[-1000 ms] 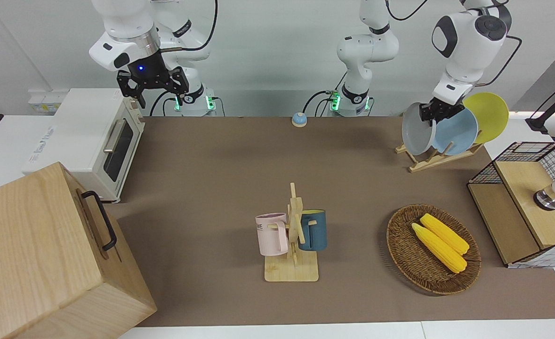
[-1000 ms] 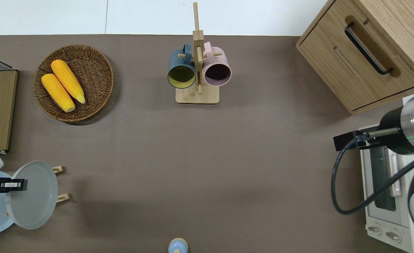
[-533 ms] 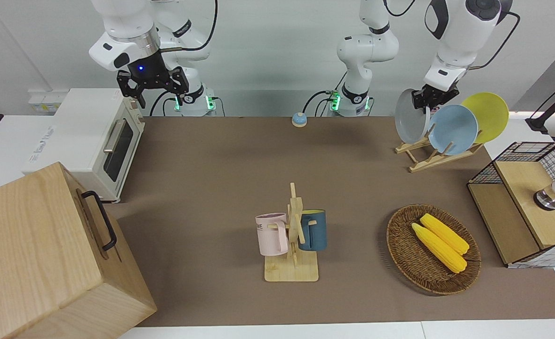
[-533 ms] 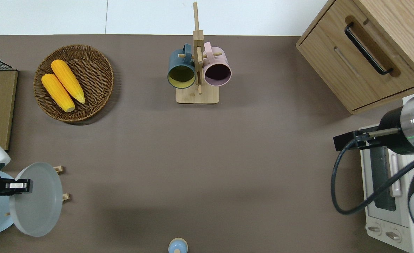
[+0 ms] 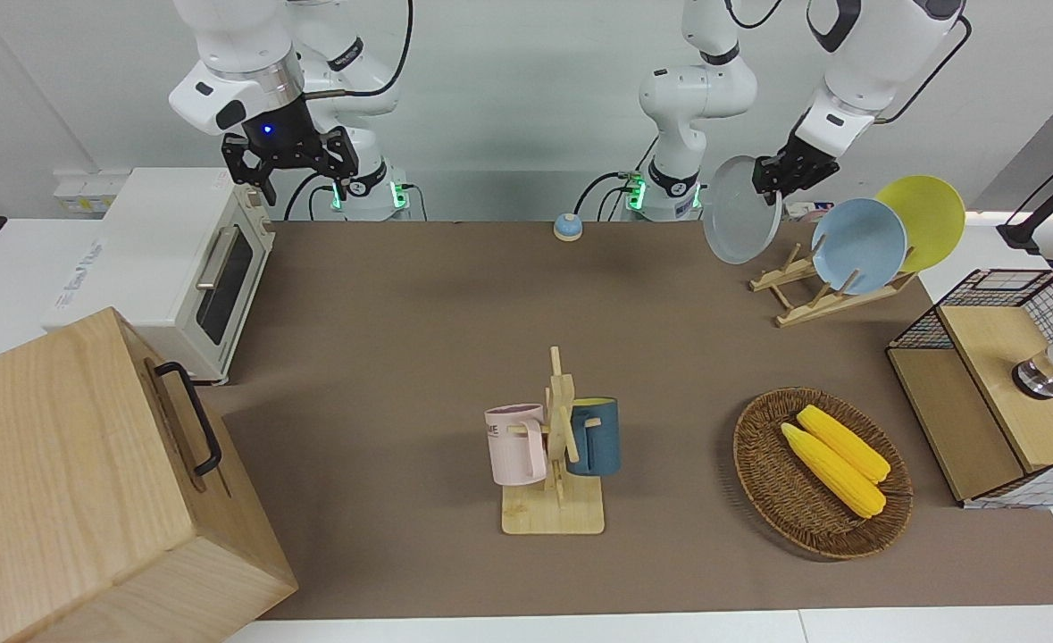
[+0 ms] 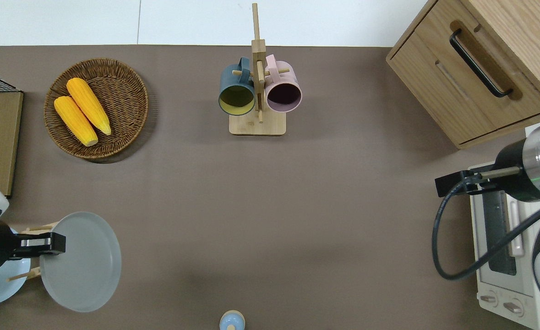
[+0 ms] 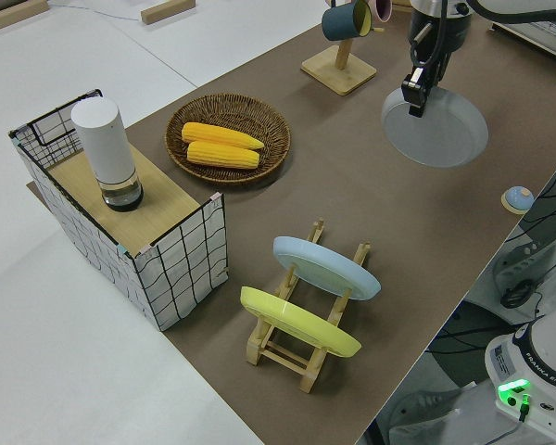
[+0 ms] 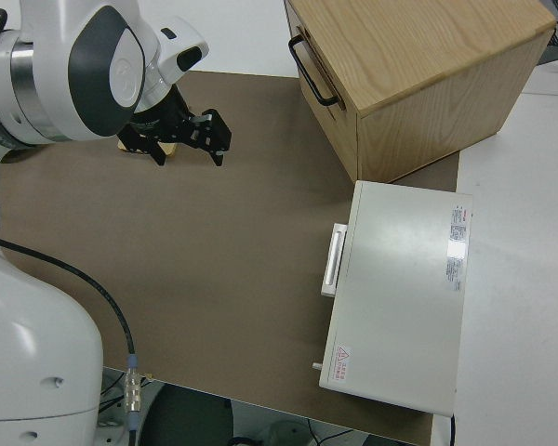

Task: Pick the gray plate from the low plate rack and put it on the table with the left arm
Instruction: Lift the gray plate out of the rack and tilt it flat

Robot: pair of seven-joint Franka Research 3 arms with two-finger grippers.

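pale blue-gray, the gray plate (image 6: 81, 261) hangs by its rim in our left gripper (image 6: 50, 243), clear of the low plate rack (image 5: 798, 288), so we should level it and lower slowly onto bare table (image 6: 270, 220); the right arm is parked.

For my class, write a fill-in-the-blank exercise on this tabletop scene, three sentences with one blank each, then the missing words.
1. The left gripper holds the round pale gray plate by its ____.
2. On the low wooden plate rack stand a sky-blue plate and a ____ plate.
3. The round wicker basket holds two ears of ____.

Missing words: rim; yellow; corn
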